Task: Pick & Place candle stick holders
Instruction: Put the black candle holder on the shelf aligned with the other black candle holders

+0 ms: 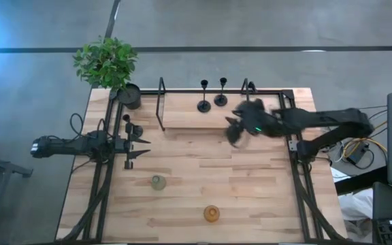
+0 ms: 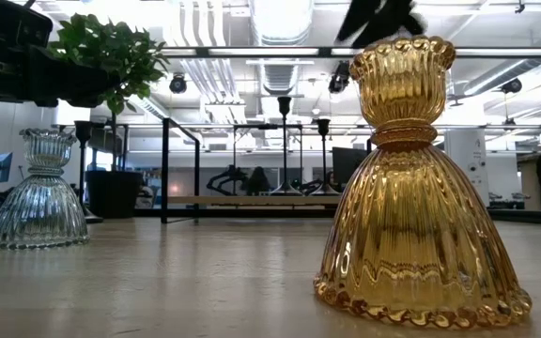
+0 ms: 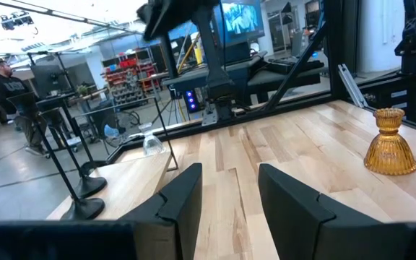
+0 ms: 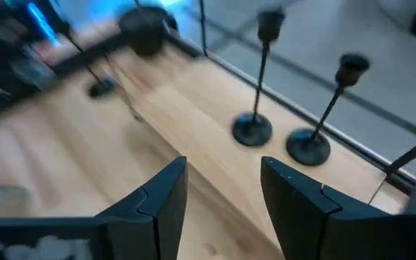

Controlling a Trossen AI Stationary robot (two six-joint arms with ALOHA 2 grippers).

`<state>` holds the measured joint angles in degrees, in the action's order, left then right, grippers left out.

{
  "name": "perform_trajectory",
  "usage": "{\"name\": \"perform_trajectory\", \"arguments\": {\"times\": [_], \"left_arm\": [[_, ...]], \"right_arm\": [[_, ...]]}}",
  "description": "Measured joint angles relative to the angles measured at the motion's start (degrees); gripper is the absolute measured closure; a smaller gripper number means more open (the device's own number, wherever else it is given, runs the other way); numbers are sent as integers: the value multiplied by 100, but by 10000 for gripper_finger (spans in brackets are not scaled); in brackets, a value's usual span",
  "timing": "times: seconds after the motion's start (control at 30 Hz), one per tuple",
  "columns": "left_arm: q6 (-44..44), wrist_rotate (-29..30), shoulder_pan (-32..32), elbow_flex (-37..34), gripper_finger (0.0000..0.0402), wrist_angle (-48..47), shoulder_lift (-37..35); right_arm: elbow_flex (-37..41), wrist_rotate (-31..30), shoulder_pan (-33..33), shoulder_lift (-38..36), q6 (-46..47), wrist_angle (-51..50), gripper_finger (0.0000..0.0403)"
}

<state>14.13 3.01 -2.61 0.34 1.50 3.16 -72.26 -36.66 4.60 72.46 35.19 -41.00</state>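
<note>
Two black candle stick holders (image 1: 203,105) (image 1: 220,100) stand on their round bases on the raised wooden shelf at the far side, also in the right wrist view (image 4: 251,130) (image 4: 309,148). A third black holder (image 1: 135,129) stands beside my left gripper (image 1: 145,147). The grey-green glass holder (image 1: 158,182) and the amber one (image 1: 211,213) stand on the table toward the near edge. My right gripper (image 1: 233,133) hangs open above the shelf's near edge, right of the two black holders, with nothing between its fingers (image 4: 222,170). My left gripper (image 3: 230,173) waits open at the table's left.
A green plant in a round black pot (image 1: 129,95) stands at the far left corner. A black metal frame (image 1: 160,102) borders the shelf's left end. Bare wood lies between the shelf and the two glass holders. A person (image 3: 6,79) stands in the room beyond.
</note>
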Motion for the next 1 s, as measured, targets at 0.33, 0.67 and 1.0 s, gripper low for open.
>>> {"name": "perform_trajectory", "arguments": {"times": [0.33,0.67,1.0], "left_arm": [[0,0,-2,0,258,0,0],[0,0,-7,0,258,2,0],[0,2,-7,0,258,2,0]], "right_arm": [[643,-501,1433,-1204,686,-29,285],[1962,606,1656,-1663,586,311,389],[4315,1644,1738,-2993,-296,2680,394]]}}
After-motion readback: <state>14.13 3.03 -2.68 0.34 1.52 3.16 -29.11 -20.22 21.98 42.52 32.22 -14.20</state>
